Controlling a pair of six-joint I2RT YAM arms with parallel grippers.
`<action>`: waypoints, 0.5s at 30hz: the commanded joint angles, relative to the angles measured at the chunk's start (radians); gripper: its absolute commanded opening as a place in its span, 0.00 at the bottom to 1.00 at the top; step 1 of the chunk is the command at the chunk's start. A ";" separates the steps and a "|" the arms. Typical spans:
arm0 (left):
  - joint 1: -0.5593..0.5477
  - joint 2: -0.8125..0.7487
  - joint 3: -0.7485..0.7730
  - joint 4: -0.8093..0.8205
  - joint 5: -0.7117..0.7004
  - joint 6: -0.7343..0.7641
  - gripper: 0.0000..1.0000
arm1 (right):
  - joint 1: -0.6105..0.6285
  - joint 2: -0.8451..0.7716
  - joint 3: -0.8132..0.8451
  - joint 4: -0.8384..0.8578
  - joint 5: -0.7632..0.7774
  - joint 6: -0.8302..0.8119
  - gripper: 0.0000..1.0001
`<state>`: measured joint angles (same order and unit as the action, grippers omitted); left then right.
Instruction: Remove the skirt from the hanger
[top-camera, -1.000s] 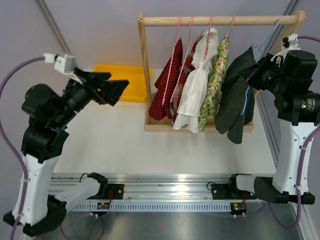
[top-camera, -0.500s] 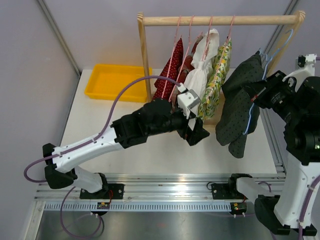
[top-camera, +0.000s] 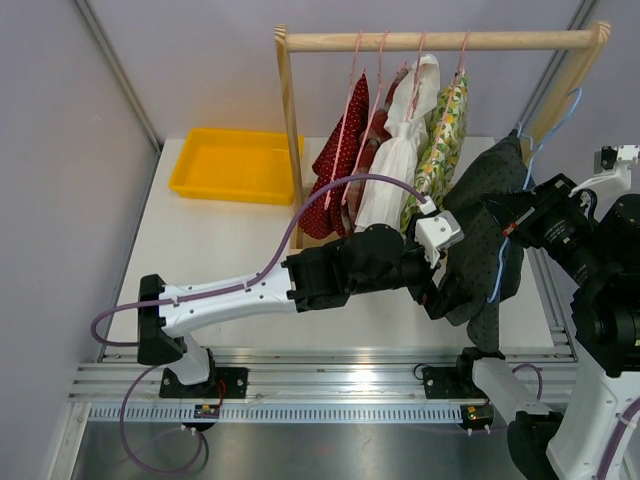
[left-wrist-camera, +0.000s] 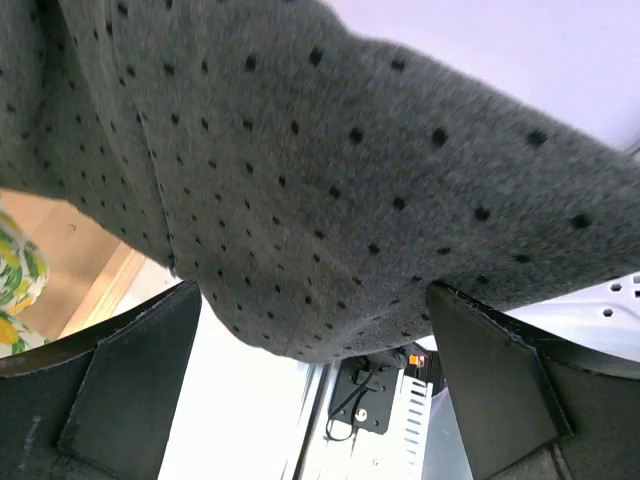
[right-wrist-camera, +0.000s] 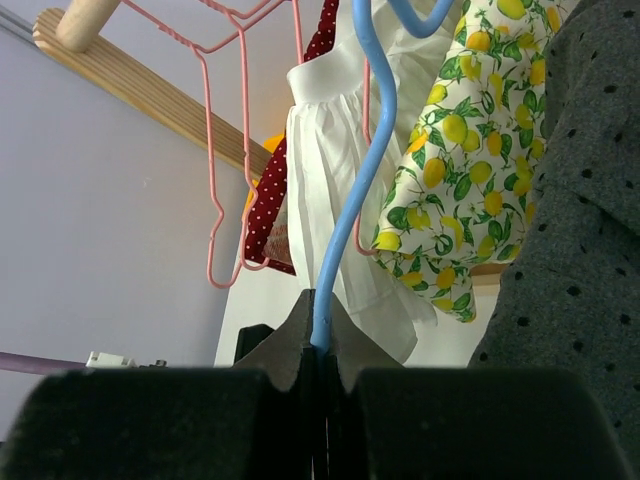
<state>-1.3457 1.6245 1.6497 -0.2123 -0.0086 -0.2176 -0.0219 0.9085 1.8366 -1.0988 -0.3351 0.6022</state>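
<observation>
— So, where is your skirt (top-camera: 482, 235)?
— On the blue hanger (right-wrist-camera: 352, 180), over the right edge of the table (top-camera: 230, 250). It is just beside the dresses (top-camera: 400, 160), and the hook sits below the rail (top-camera: 430, 41).
— And your right hand (right-wrist-camera: 318, 340)?
— Pinched together on the hanger's wire.
— Your left hand (left-wrist-camera: 315, 335)?
— Spread wide apart at the skirt's hem. The cloth dips between the jaws, but you cannot tell from here whether either one touches it.

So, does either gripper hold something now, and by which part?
The right gripper is shut on the thin blue wire hanger, below its hook. The left gripper is open around the hem of the dark grey dotted skirt.
</observation>
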 joint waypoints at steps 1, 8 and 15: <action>-0.006 -0.006 0.050 0.097 0.030 -0.009 0.99 | 0.007 -0.006 0.013 0.096 -0.033 -0.004 0.00; -0.029 -0.067 -0.040 0.139 0.104 -0.016 0.99 | 0.010 -0.002 0.026 0.096 -0.039 -0.001 0.00; -0.041 -0.081 -0.091 0.142 0.088 -0.026 0.99 | 0.013 0.010 0.052 0.089 -0.031 -0.005 0.00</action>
<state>-1.3762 1.5929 1.5806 -0.1402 0.0677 -0.2329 -0.0193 0.9146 1.8408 -1.1007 -0.3435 0.6044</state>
